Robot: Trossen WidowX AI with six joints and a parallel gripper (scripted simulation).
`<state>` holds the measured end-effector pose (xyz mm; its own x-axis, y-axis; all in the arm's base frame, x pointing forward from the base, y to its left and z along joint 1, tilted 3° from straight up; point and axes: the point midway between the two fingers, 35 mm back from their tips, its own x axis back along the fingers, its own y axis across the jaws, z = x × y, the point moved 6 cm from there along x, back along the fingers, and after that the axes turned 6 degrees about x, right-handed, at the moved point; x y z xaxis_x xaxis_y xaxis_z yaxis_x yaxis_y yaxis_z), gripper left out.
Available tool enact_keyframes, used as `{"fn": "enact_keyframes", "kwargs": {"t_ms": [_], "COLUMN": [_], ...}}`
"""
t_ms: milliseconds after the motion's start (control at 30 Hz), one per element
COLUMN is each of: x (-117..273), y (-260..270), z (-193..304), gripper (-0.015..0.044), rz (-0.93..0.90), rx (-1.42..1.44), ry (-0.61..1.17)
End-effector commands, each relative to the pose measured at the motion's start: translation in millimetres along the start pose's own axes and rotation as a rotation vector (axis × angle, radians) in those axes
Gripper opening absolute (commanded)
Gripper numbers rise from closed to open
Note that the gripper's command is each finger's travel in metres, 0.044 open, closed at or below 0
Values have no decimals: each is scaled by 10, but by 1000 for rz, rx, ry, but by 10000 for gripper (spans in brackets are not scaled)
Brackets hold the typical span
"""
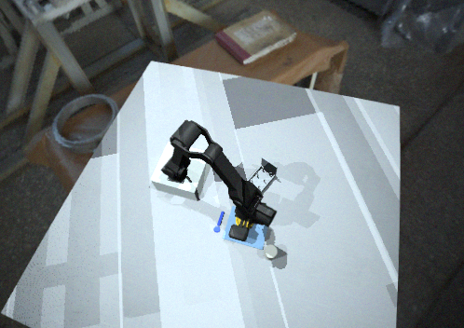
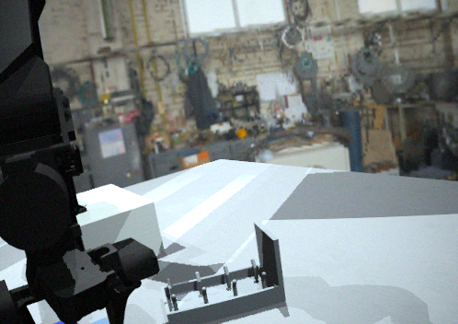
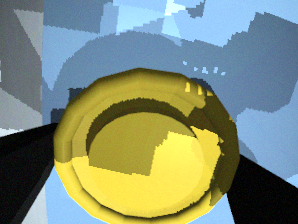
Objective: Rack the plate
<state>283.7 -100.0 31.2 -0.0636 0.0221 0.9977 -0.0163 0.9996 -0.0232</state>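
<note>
The yellow round plate (image 3: pixel 175 170) (image 1: pixel 238 222) fills the middle of the wrist view, face up, over the blue mat (image 3: pixel 270 135) (image 1: pixel 256 241). My gripper (image 3: pixel 147 148) points down with one black finger against each side of the plate's rim, and is shut on the plate. The fingertips are hidden behind the rim. Whether the plate is clear of the mat cannot be told. The dark dish rack (image 1: pixel 268 167) (image 2: pixel 225 306) stands behind the mat, with two rows of short upright pegs and a tall panel at one end. Its slots hold nothing.
A blue spoon-like item (image 1: pixel 221 221) lies left of the mat. A pale round cup (image 1: pixel 270 252) stands at the mat's front right corner. The arm rises from a white base block (image 1: pixel 173 190) (image 2: pixel 121 225) on the table's left side.
</note>
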Motion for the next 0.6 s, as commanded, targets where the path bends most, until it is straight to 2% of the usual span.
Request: {"fn": "enact_keyframes", "kwargs": {"t_ms": [0, 300, 567], "x": [35, 546, 1022], "y": [-3, -45, -57], "z": [-14, -124, -153], "gripper": [234, 0, 0], "rz": [0, 0, 0], "rx": [-5, -5, -5], "ry": [-2, -3, -3]}}
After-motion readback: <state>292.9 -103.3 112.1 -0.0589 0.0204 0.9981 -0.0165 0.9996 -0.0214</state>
